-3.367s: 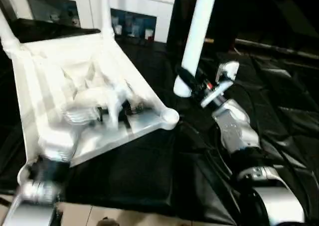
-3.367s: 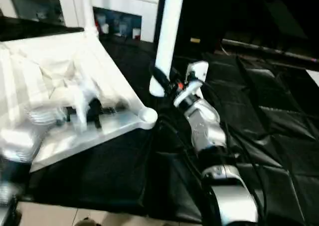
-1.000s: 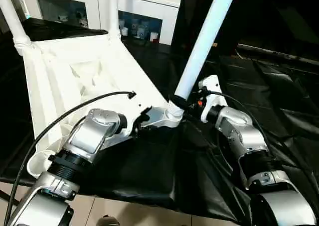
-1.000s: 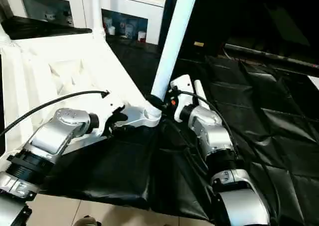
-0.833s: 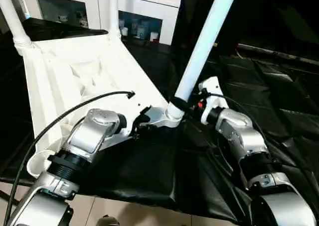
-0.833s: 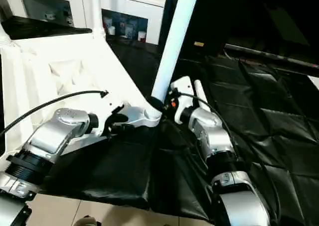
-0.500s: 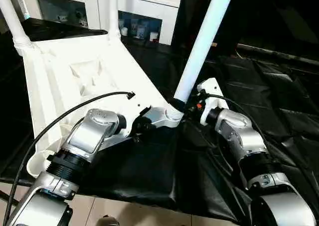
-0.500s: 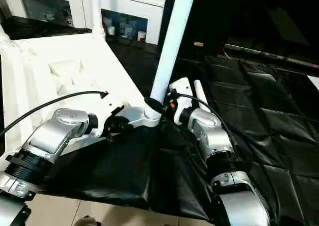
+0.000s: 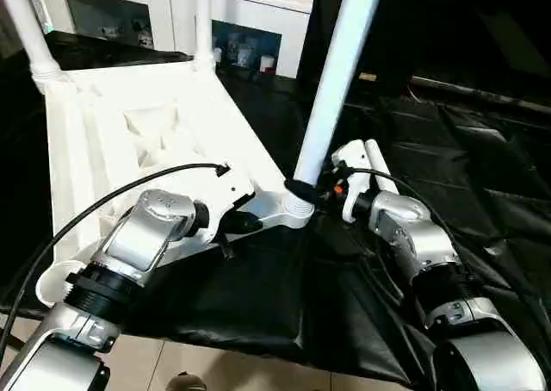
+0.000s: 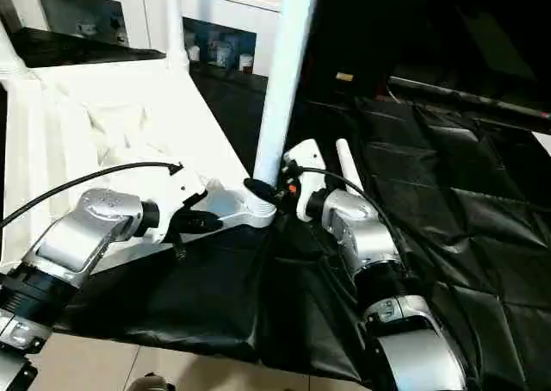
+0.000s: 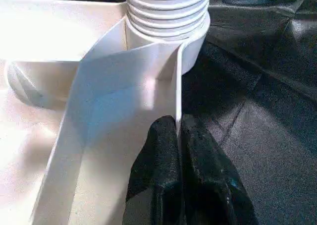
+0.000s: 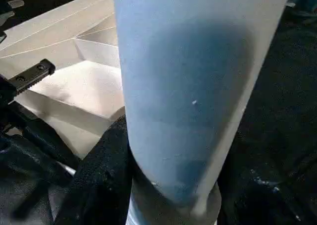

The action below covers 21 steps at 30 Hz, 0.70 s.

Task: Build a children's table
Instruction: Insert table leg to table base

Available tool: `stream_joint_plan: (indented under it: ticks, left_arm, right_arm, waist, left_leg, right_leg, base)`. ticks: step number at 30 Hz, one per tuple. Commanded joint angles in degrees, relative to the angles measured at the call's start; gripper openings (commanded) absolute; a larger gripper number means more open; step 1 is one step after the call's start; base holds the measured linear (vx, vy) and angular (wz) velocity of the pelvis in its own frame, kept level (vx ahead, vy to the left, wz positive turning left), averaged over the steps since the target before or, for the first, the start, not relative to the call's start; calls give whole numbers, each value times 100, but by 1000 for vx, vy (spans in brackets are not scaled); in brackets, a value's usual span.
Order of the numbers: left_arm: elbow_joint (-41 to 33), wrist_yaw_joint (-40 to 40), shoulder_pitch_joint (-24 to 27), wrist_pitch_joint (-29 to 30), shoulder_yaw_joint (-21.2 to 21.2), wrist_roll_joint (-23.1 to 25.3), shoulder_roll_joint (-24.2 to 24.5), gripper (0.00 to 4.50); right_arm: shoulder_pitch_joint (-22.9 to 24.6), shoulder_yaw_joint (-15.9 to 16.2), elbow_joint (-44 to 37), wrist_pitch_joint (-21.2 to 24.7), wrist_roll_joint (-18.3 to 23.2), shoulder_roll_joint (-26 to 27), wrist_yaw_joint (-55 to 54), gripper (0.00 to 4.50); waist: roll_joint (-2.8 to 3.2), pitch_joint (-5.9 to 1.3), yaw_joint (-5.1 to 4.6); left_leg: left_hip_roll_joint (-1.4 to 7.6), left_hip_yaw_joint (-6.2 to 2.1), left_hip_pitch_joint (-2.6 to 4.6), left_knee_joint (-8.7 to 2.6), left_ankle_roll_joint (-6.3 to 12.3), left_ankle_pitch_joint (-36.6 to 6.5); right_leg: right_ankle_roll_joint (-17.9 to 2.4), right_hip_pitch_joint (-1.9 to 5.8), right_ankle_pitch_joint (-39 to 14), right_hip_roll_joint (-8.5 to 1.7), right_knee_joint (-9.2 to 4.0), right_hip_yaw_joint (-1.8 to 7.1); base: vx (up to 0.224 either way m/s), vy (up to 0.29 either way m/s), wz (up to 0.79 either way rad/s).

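White ribbed tabletop (image 9: 129, 124) lying upside down, tapered legs (image 9: 331, 89) upright in corner sockets (image 9: 297, 208), seemingly seated

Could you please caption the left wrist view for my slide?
Left pincer pinching the tabletop rim beside a ribbed leg.

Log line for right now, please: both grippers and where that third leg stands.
left gripper: shut on tabletop rim | right gripper: shut on leg near its base | leg: upright in corner socket

Black-draped work table (image 9: 482, 150), white cabinets (image 9: 258, 12) behind.
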Motion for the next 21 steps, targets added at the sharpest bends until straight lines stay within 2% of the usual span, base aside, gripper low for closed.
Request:
stream_joint_plan:
  ticks: [1,2,3,4,5,6,7,8,11,12,13,14,15,16,17,18,19,21]
  left_arm:
    - [-45,-202,7,-179,-129,-101,-74,0]
    - [-36,-271,4,-253,-94,-106,-36,0]
    - [-35,-336,10,-331,-87,-106,1,0]
    - [-48,-477,42,-487,-84,-135,47,0]
    - [-126,-656,97,-534,-113,-175,130,0]
    - [-173,-736,118,-611,-132,-182,178,0]
    - [-202,-778,128,-662,-146,-181,208,0]
    - [-219,-761,130,-651,-145,-174,216,0]
    - [-288,-648,229,-615,-18,-216,257,0]
    - [-304,-648,245,-605,-10,-225,264,0]
    - [-332,-647,272,-588,3,-240,276,0]
    - [-329,-624,300,-673,-22,-216,243,0]
    - [-318,-605,302,-819,-40,-174,218,0]
    - [-318,-605,302,-819,-40,-174,218,0]
    - [-337,-542,325,-890,125,-284,134,0]
    - [-366,-535,340,-893,172,-325,116,0]
    - [-396,-599,355,-908,119,-321,122,0]
    - [-400,-684,350,-975,-4,-234,173,0]
  right_arm:
    - [-79,19,42,86,-50,-103,5,189]
    - [-62,16,-35,131,-42,-103,26,189]
    - [-43,14,-94,158,-33,-104,40,189]
    - [-13,6,-164,184,-22,-104,52,189]
    - [48,-24,-281,230,13,-117,62,189]
    - [73,-53,-317,273,49,-123,67,189]
    - [87,-72,-337,302,74,-128,71,189]
    - [103,-84,-348,329,94,-138,87,189]
    - [188,42,-485,386,44,-165,199,189]
    - [195,51,-505,386,40,-164,204,189]
    - [208,66,-537,387,35,-164,211,189]
    - [229,-8,-581,421,98,-164,181,189]
    - [249,-84,-625,490,166,-150,133,189]
    - [249,-84,-625,490,166,-150,133,189]
    - [318,-3,-741,479,92,-110,82,189]
    - [345,30,-811,487,84,-98,97,189]
    - [368,-23,-882,531,162,-70,87,189]
    - [377,-80,-918,591,219,-35,11,189]
  waist:
    - [145,-409,6]
    - [120,-413,-1]
    - [200,-415,2]
    - [179,-416,-7]
    - [190,-417,8]
    - [59,-415,-9]
    - [126,-413,8]
    - [17,-407,-18]
    - [118,-394,0]
    - [198,-393,-19]
    - [169,-399,-20]
    - [57,-390,7]
    - [-51,-389,-7]
    - [19,-378,6]
    - [301,-383,30]
    - [193,-382,-19]
    - [49,-392,-17]
    - [116,-392,1]
  left_leg:
    - [50,40,66,-351,-130,-780]
    - [50,42,61,-347,-130,-753]
    - [45,35,70,-352,-144,-786]
    - [48,34,68,-353,-152,-798]
    - [41,28,59,-354,-154,-813]
    - [45,43,55,-349,-114,-775]
    - [47,32,61,-355,-107,-741]
    - [54,49,54,-352,-82,-732]
    - [63,38,70,-363,-132,-795]
    - [68,37,86,-371,-192,-945]
    - [64,30,74,-367,-210,-983]
    - [56,34,61,-366,-147,-861]
    - [57,54,58,-357,-111,-846]
    - [59,47,70,-362,-108,-852]
    - [58,18,88,-371,-170,-904]
    - [62,33,82,-367,-205,-957]
    - [48,46,57,-358,-163,-898]
    - [41,42,57,-357,-111,-800]
  right_leg:
    - [-1032,350,-396,-356,-383,315]
    - [-1034,354,-321,-349,-380,315]
    - [-1056,346,-217,-339,-390,315]
    - [-1077,353,-179,-337,-376,313]
    - [-1092,366,-150,-340,-374,311]
    - [-1079,370,-188,-337,-373,309]
    - [-1069,367,-241,-349,-364,311]
    - [-1049,360,-287,-345,-382,311]
    - [-1009,336,-515,-361,-380,315]
    - [-1008,320,-481,-351,-408,315]
    - [-1026,346,-454,-351,-390,315]
    - [-992,347,-603,-364,-378,314]
    - [-962,345,-695,-366,-409,315]
    - [-911,327,-848,-373,-411,320]
    - [-931,307,-795,-389,-386,334]
    - [-935,312,-630,-345,-408,325]
    - [-936,341,-578,-341,-401,324]
    - [-940,334,-596,-354,-390,336]
  base:
    - [0,0,0]
    - [0,0,0]
    - [0,0,0]
    - [0,0,0]
    - [0,0,0]
    - [0,0,0]
    - [0,0,0]
    - [0,0,0]
    - [0,0,0]
    - [0,0,0]
    - [0,0,0]
    - [0,0,0]
    - [0,0,0]
    - [0,0,0]
    - [0,0,0]
    - [0,0,0]
    - [0,0,0]
    - [0,0,0]
